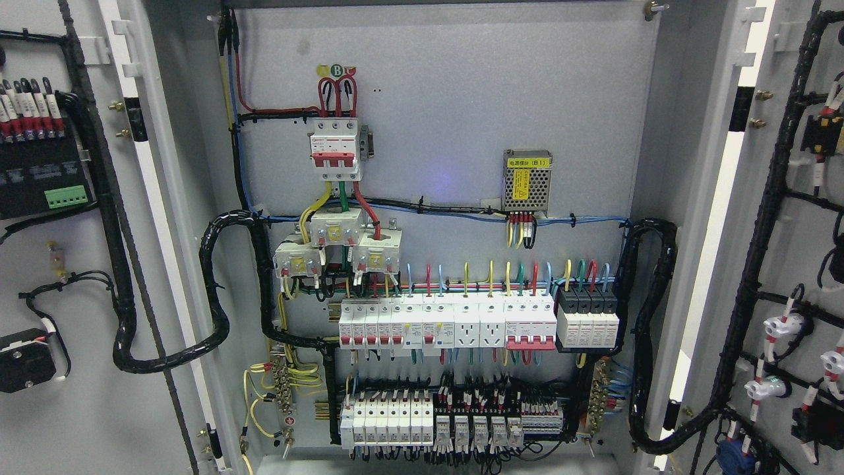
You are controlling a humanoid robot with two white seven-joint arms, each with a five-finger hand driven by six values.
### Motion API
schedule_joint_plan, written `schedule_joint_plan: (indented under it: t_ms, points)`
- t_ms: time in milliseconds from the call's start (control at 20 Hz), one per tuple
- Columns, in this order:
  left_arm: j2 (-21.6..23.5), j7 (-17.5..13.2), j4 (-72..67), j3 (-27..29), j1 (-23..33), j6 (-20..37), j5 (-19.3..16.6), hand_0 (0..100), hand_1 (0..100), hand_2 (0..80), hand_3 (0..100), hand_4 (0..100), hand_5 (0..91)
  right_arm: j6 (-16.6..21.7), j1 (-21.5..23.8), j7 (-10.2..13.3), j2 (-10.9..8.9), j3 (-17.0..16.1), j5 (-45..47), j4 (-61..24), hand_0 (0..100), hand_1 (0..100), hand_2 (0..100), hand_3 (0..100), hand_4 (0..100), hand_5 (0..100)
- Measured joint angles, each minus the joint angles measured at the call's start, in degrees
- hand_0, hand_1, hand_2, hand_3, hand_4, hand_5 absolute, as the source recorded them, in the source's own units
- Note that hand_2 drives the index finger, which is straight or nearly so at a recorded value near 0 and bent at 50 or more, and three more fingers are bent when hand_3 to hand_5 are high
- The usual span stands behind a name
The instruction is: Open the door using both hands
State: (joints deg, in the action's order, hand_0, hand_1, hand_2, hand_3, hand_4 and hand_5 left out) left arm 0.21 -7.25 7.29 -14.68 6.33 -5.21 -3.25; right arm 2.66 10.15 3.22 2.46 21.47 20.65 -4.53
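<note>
Doors of pale grey sheet metal stand swung wide on both sides of me: the left grey door [79, 264] fills the left edge, the right grey door [791, 231] the right edge, each showing its inner face. Neither of my hands shows anywhere, so I cannot tell how my fingers are set. Between the doors the grey steel cabinet [666, 132] lies open, its flat grey back panel [461, 86] bare in the upper part. High on that panel sits a white breaker with a red toggle bar [336, 150], fed by looped red wires from above. To its right, apart from it, hangs a small perforated metal power supply with a yellow label [527, 181]. Below the breaker cluster three white block-shaped transformers [336, 247]. Further down runs a long row of white breakers and sockets [448, 323], with black-and-white modules [587, 320] at its right end. Near the floor of the cabinet runs a second row of white breakers and relays [448, 422]. Thick black corrugated cable looms [217, 297] curve from each side wall onto the doors. The left door carries a black module with a green terminal strip [43, 178]; the right door carries white indicator fittings [784, 326] along black cabling.
</note>
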Motion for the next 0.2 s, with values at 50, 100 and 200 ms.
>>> schedule_joint_plan:
  t_ms: [50,100,200]
  points:
    - [0.0,0.0,-0.1,0.0,0.0,0.0,0.0,0,0,0.0,0,3,0.0,0.0,0.0,0.0,0.07,-0.2,0.0,-0.1,0,0,0,0,0,0]
    - [0.0,0.0,-0.2,0.0,0.0,0.0,0.0,0,0,0.0,0,3,0.0,0.0,0.0,-0.1,0.13,-0.5,0.0,-0.1,0,0,0,0,0,0]
    - [-0.1,0.0,-0.3,-0.1,0.0,0.0,-0.1,0,0,0.0,0,3,0.0,0.0,0.0,-0.4,0.27,-1.1,0.0,-0.3,0,0,0,0,0,0]
